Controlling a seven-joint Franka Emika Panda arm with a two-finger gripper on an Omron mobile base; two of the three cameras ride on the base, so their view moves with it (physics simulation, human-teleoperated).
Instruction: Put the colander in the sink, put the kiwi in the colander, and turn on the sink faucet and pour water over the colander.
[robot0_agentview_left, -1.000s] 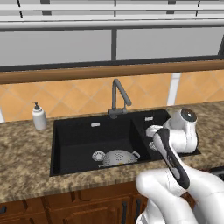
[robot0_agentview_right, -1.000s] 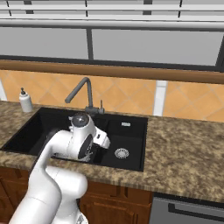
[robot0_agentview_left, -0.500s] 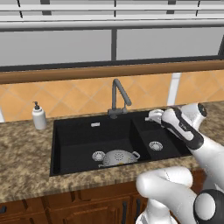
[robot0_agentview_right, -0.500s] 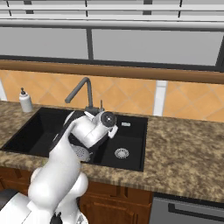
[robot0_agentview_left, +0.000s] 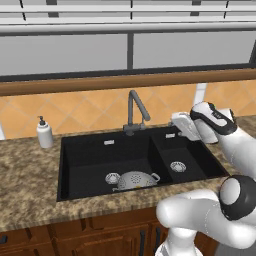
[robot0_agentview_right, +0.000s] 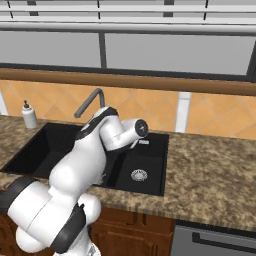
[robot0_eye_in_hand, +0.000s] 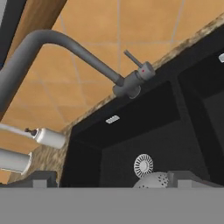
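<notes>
The silver colander (robot0_agentview_left: 134, 179) lies open side up on the floor of the black sink's (robot0_agentview_left: 90, 160) large basin, beside its round drain (robot0_eye_in_hand: 143, 165). Its top edge peeks up as colander (robot0_eye_in_hand: 153, 180) in the hand view. The dark grey faucet (robot0_agentview_left: 135, 107) stands behind the divider, spout dry, with its small lever (robot0_eye_in_hand: 133, 59) sticking up at the side. My gripper (robot0_agentview_left: 176, 120) hovers above the small basin, right of the faucet and level with its base, pointing toward it. In the hand view the gripper (robot0_eye_in_hand: 113, 180) is open with nothing between its fingertips (robot0_eye_in_hand: 40, 179). The kiwi is hidden or out of view.
A white soap bottle (robot0_agentview_left: 44, 133) stands on the speckled counter left of the sink. The small basin's drain (robot0_agentview_right: 139, 175) lies below my hand. A wooden ledge and tiled wall rise close behind the faucet. My own arm covers much of the sink in the right base view.
My hand has risen out of the small basin and swung back toward the wall, ending beside the faucet. The colander has stayed where it was.
</notes>
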